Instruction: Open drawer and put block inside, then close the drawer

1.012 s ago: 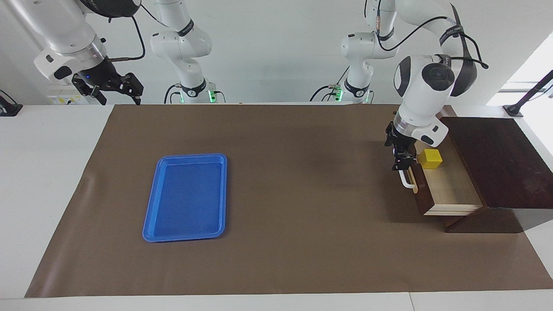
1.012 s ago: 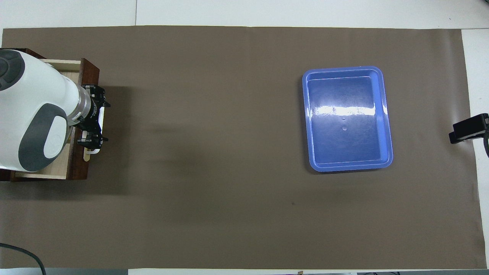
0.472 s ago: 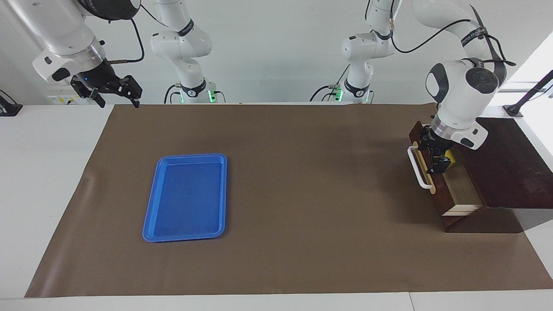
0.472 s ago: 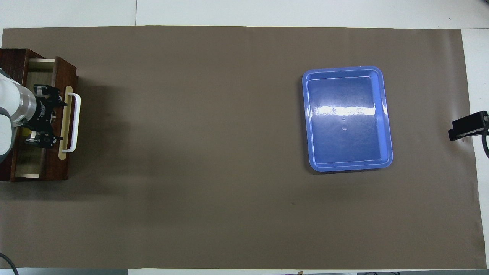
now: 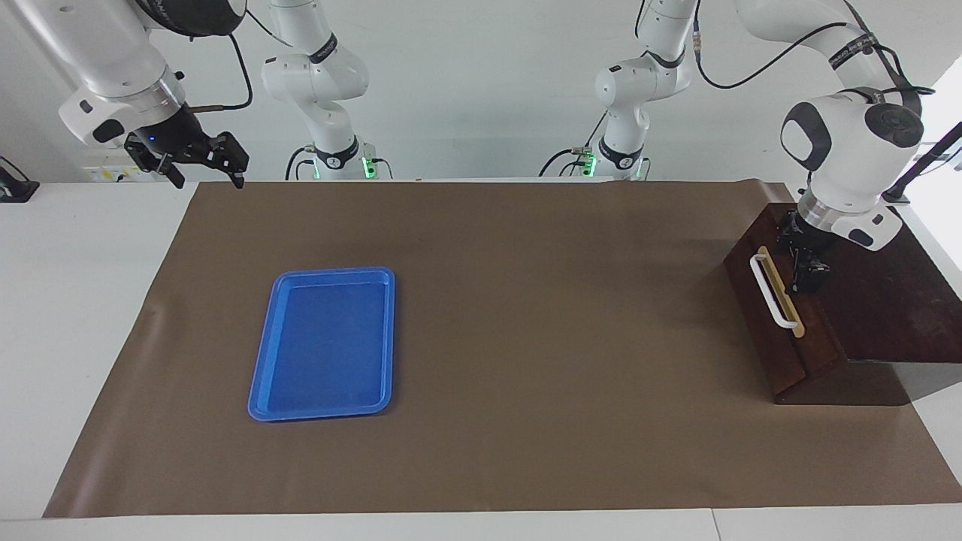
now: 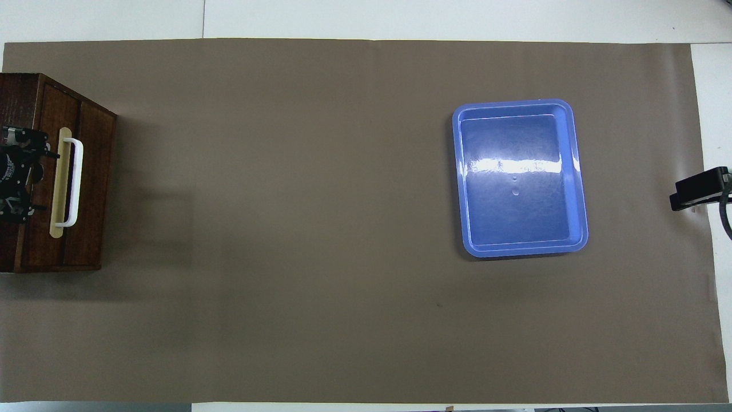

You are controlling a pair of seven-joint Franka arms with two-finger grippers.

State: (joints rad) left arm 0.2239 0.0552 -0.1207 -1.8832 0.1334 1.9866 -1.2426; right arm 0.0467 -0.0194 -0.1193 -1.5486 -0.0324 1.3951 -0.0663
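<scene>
The drawer (image 5: 782,353) stands shut in its dark wooden box (image 5: 879,293) at the left arm's end of the table, its white bar handle (image 5: 772,291) facing the table's middle. From overhead, the drawer front (image 6: 91,183) and handle (image 6: 73,180) sit flush with the box. My left gripper (image 5: 806,259) hangs open just over the box's top edge above the handle, holding nothing; it also shows in the overhead view (image 6: 14,174). The block is hidden. My right gripper (image 5: 197,161) waits open, raised over the middle of the table's edge at the right arm's end.
A flat blue tray (image 5: 323,342) lies on the brown mat (image 5: 526,300) toward the right arm's end; the tray (image 6: 520,177) holds nothing. White table (image 5: 75,338) borders the mat.
The drawer slid from open to fully shut, with the yellow block inside it now hidden. My left gripper travelled with it toward the box. The right gripper barely shifted.
</scene>
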